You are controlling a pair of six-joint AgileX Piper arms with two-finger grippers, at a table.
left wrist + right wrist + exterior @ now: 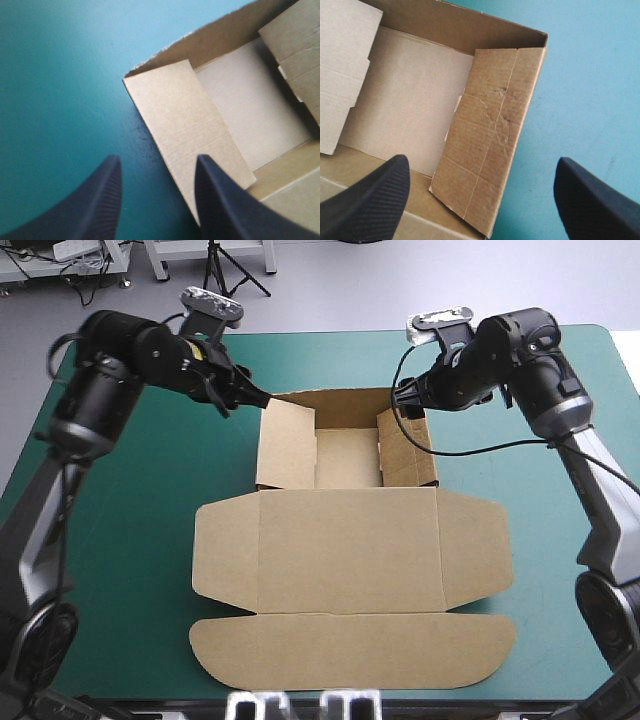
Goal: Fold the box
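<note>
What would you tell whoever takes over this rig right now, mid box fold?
Left gripper: open, holding nothing, at the tray's far-left corner, one finger outside the left flap, one over it.
Right gripper: open wide, holding nothing, above the right flap.
Box: tray on the far side, lid flat towards the robot.
Done: walls raised, both flaps leaning inward.
Left: probably tucking both flaps flat against the sides; lid not yet folded.
</note>
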